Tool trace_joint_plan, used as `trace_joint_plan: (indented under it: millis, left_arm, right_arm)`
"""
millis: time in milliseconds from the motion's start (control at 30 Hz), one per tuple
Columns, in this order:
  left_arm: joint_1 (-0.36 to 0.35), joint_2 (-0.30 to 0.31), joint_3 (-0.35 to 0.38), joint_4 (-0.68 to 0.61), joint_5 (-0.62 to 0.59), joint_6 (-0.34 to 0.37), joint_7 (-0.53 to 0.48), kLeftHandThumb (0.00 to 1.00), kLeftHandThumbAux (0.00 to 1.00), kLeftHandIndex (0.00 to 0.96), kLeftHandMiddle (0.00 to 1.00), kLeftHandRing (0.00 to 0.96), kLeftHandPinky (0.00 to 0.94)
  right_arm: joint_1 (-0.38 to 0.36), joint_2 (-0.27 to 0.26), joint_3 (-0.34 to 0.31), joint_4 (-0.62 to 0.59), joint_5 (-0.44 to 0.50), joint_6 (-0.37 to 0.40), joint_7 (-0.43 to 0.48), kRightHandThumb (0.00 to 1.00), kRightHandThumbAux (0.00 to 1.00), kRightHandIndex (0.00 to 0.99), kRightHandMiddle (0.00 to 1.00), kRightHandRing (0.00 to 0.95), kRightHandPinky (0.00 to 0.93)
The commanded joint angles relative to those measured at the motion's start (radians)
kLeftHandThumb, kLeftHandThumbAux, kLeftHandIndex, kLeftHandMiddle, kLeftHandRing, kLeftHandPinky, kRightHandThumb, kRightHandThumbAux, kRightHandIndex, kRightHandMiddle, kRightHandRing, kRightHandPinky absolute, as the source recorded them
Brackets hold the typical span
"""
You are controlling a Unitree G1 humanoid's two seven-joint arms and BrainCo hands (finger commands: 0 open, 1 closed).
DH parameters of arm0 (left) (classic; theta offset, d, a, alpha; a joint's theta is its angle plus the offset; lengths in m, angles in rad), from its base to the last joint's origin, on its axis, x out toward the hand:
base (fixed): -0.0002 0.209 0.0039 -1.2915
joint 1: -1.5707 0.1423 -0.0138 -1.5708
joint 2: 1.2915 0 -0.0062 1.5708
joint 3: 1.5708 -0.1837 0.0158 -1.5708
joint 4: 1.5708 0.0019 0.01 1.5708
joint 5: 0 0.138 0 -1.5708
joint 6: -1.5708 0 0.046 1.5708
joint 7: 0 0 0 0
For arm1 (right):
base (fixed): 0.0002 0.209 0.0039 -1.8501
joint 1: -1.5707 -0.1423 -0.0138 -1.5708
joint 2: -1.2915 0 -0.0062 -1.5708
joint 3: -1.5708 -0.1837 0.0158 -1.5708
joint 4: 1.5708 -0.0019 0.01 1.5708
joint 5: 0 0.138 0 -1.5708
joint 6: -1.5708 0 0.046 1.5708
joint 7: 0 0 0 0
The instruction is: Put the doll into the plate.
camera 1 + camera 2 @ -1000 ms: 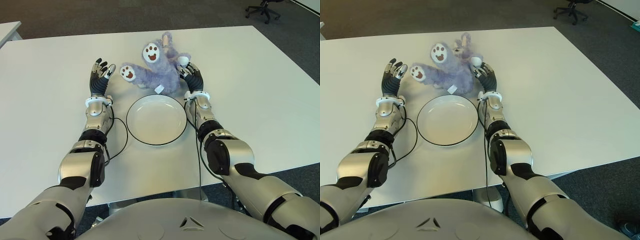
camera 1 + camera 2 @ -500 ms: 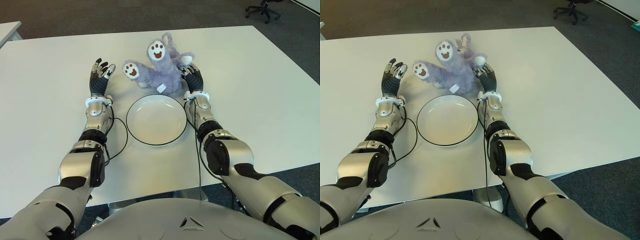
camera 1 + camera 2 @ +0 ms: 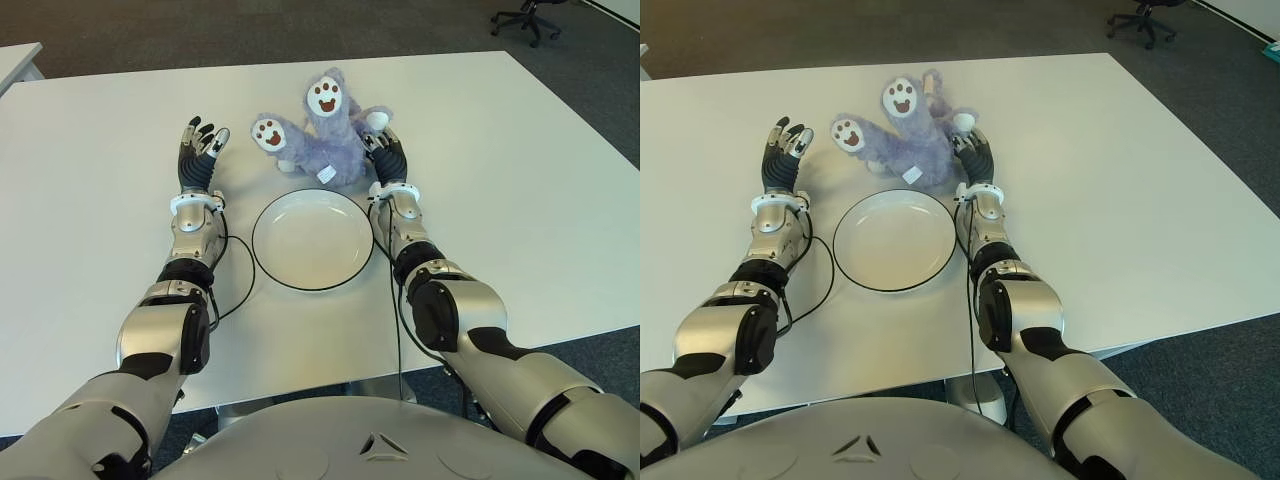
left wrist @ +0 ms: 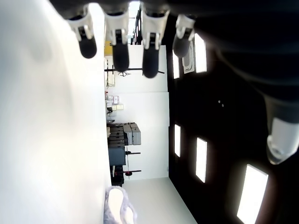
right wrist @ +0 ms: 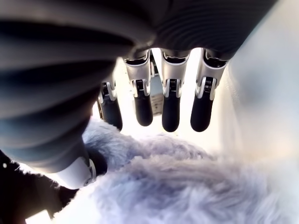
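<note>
A purple plush doll [image 3: 322, 140] with white paw pads lies on its back on the white table [image 3: 500, 180], just beyond the white plate [image 3: 313, 245] with a dark rim. My right hand [image 3: 386, 155] is pressed against the doll's right side, fingers [image 5: 170, 109] extended over the fur [image 5: 177, 186] and not closed around it. My left hand [image 3: 199, 146] shows to the left of the doll, apart from it, with fingers [image 4: 120, 44] spread and nothing in them. Nothing lies in the plate.
Thin black cables [image 3: 240, 280] run along both forearms beside the plate. An office chair [image 3: 527, 15] stands on the dark floor beyond the table's far right corner. Another table's corner [image 3: 15, 60] shows at the far left.
The doll's raised paws have swung to the right and away from my left hand, bunching the doll closer to my right hand. Both hands have hardly moved.
</note>
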Motion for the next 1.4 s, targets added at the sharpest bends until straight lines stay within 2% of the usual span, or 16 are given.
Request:
trace_joint_plan:
  millis: [33, 533, 1233, 1300, 1367, 1400]
  left_arm:
    - [0.1, -0.037, 0.002, 0.067, 0.002, 0.061, 0.01, 0.0, 0.507, 0.076, 0.172, 0.128, 0.021]
    - [0.111, -0.037, -0.007, 0.058, 0.012, 0.059, 0.016, 0.0, 0.501, 0.09, 0.167, 0.123, 0.012]
    - [0.117, -0.04, -0.008, 0.053, 0.012, 0.061, 0.014, 0.0, 0.495, 0.084, 0.164, 0.121, 0.029]
    - [0.118, -0.039, -0.009, 0.052, 0.014, 0.063, 0.016, 0.0, 0.491, 0.079, 0.161, 0.119, 0.028]
    - [0.118, -0.039, -0.01, 0.052, 0.015, 0.063, 0.016, 0.0, 0.491, 0.078, 0.161, 0.119, 0.029]
    - [0.119, -0.039, -0.011, 0.052, 0.016, 0.063, 0.016, 0.0, 0.493, 0.077, 0.164, 0.123, 0.032]
  right_arm:
    - [0.091, 0.011, -0.004, 0.05, 0.005, 0.042, -0.007, 0.592, 0.666, 0.182, 0.16, 0.174, 0.235]
    - [0.085, 0.013, 0.001, 0.048, 0.007, 0.038, -0.008, 0.613, 0.668, 0.181, 0.175, 0.181, 0.238]
    - [0.086, 0.018, -0.002, 0.039, 0.01, -0.007, -0.01, 0.744, 0.667, 0.194, 0.24, 0.202, 0.169]
    - [0.088, 0.018, -0.001, 0.037, 0.009, -0.019, -0.012, 0.765, 0.677, 0.215, 0.282, 0.245, 0.245]
    - [0.088, 0.018, -0.003, 0.036, 0.009, -0.028, -0.017, 0.769, 0.678, 0.218, 0.289, 0.254, 0.259]
    - [0.088, 0.018, -0.004, 0.036, 0.01, -0.033, -0.02, 0.902, 0.649, 0.238, 0.421, 0.291, 0.3]
